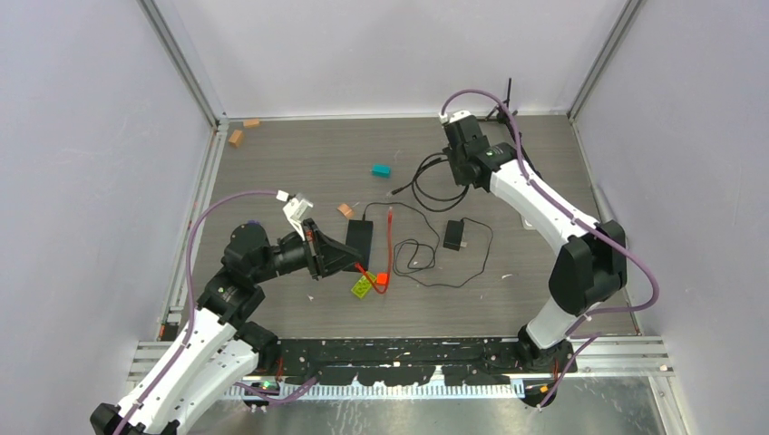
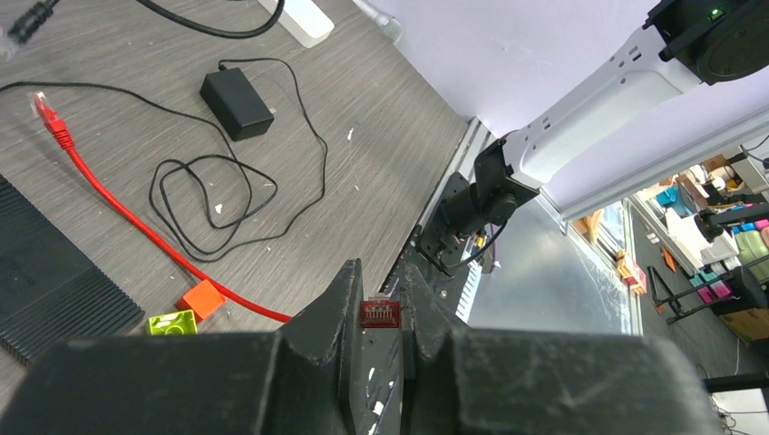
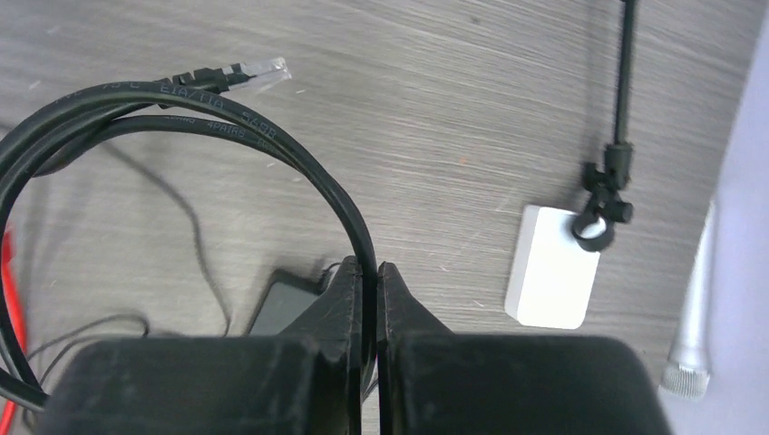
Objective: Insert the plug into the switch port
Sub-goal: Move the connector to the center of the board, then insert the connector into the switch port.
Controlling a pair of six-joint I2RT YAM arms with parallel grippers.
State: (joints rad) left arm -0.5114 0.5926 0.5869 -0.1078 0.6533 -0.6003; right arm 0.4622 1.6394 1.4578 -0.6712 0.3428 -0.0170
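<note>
My left gripper is shut on the red plug, which sits between its fingers with the contacts facing the camera. The thin red cable runs from there across the table to its other connector, which lies loose. The black switch lies flat just beyond the left fingertips; its ribbed top fills the left wrist view's left edge, and no port shows. My right gripper is at the far side, shut on a looped black network cable whose clear connector hangs free.
A black power brick with thin black wire lies right of the switch. A lime brick and an orange brick sit near the left gripper. A teal block, wooden blocks and a white box lie farther back.
</note>
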